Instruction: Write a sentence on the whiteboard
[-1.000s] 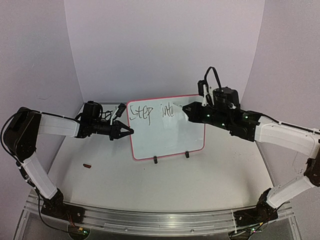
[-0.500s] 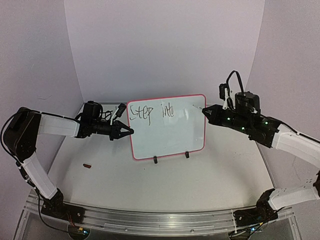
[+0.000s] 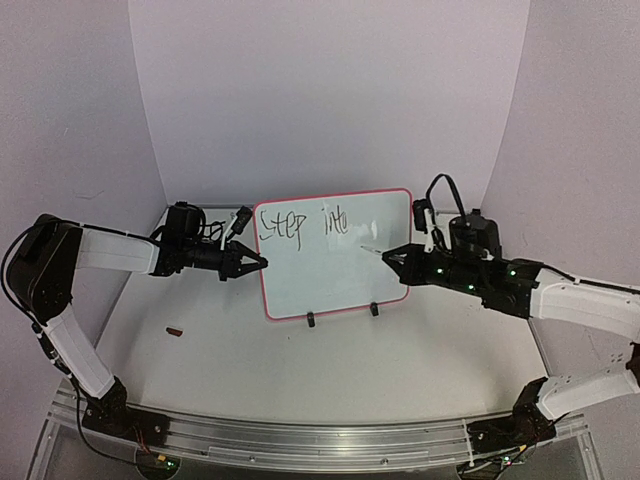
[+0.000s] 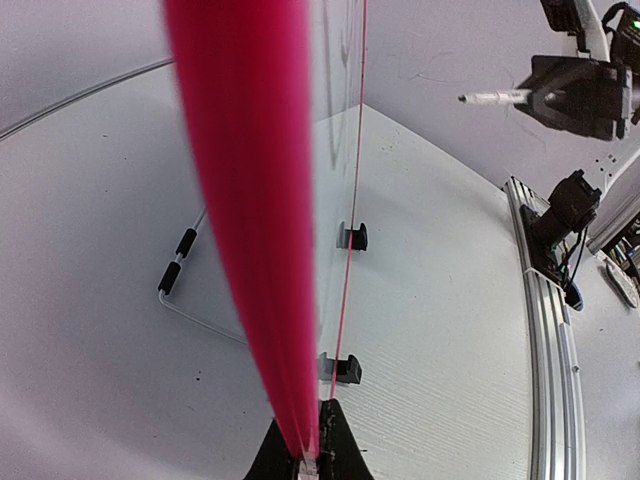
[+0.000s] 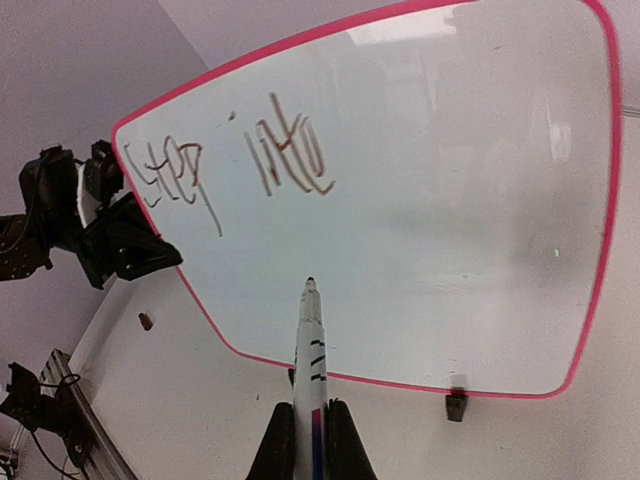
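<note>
Whiteboard [image 3: 340, 275], stiff thin white panel with pink-red rim, looks light and tippy: your left gripper [image 3: 255, 263] clamps its left edge, a good brace. Right gripper [image 3: 392, 257] pinches white marker pen [image 3: 372, 250] below its black handwritten "Step into" [image 3: 303, 224].

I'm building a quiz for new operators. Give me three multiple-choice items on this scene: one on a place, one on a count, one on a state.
1. Where does the left gripper grip the whiteboard?
A. its left edge
B. its top edge
C. its right edge
2. How many words are written?
A. one
B. two
C. five
3. The right gripper is:
A. open
B. shut on the marker
C. shut on the whiteboard
Answers: 1 A, the jaws pinch that edge; 2 B, it reads "Step into"; 3 B, the marker sticks out of it.
</note>
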Available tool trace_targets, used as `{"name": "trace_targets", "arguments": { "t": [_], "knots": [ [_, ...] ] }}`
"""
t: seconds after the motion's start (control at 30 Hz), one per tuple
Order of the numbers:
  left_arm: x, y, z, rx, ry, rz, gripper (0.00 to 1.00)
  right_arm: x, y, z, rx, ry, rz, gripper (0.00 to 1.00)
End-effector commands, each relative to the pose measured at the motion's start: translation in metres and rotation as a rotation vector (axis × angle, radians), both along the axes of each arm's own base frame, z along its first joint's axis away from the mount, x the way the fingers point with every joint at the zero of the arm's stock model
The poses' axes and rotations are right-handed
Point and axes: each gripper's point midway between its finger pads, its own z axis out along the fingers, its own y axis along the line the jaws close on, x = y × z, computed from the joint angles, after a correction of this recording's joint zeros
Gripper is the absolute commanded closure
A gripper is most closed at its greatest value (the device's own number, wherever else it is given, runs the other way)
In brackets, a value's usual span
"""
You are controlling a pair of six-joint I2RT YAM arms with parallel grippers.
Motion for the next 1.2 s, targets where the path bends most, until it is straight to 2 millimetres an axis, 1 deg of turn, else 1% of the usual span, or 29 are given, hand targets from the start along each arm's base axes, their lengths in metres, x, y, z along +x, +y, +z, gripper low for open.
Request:
{"name": "trace_targets", "arguments": {
  "t": [0.0,0.03,0.07,0.1,0.13,0.2,0.33,0.43,0.5,0.6,0.73,0.9,1.17],
  "knots": [
    [0.01,0.012,-0.024,0.111,0.004,0.096,1.0,-0.013,0.055,0.016,0.066,-0.094,0.094,1.0],
    [0.01,0.011,-0.024,0.112,0.004,0.095,1.0,-0.015,0.067,0.019,0.084,-0.105,0.113,1.0],
    [0.01,0.011,-0.025,0.112,0.005,0.095,1.0,-0.014,0.077,0.013,0.074,-0.101,0.121,1.0],
    [0.01,0.011,-0.025,0.112,0.006,0.095,1.0,-0.014,0.087,0.012,0.069,-0.104,0.129,1.0],
    [0.01,0.011,-0.025,0.112,0.005,0.095,1.0,-0.012,0.096,0.005,0.051,-0.097,0.135,1.0],
    [0.01,0.011,-0.023,0.111,0.001,0.095,1.0,-0.008,0.113,0.004,0.056,-0.104,0.149,1.0],
    [0.009,0.012,-0.022,0.109,0.0,0.096,1.0,-0.002,0.146,-0.008,0.05,-0.096,0.187,1.0],
    [0.01,0.012,-0.022,0.109,-0.001,0.097,1.0,0.001,0.165,-0.013,0.042,-0.101,0.209,1.0],
    [0.01,0.012,-0.023,0.11,0.001,0.097,1.0,0.003,0.174,-0.015,0.042,-0.1,0.215,1.0],
    [0.01,0.012,-0.023,0.11,0.002,0.097,1.0,0.007,0.183,-0.018,0.038,-0.094,0.218,1.0],
    [0.01,0.012,-0.023,0.11,0.001,0.096,1.0,0.007,0.19,-0.027,0.033,-0.076,0.231,1.0],
    [0.009,0.011,-0.024,0.11,0.003,0.094,1.0,0.008,0.191,-0.037,0.022,-0.056,0.22,1.0],
    [0.01,0.011,-0.023,0.11,0.002,0.095,1.0,0.011,0.19,-0.045,-0.001,-0.045,0.204,1.0]
  ]
}}
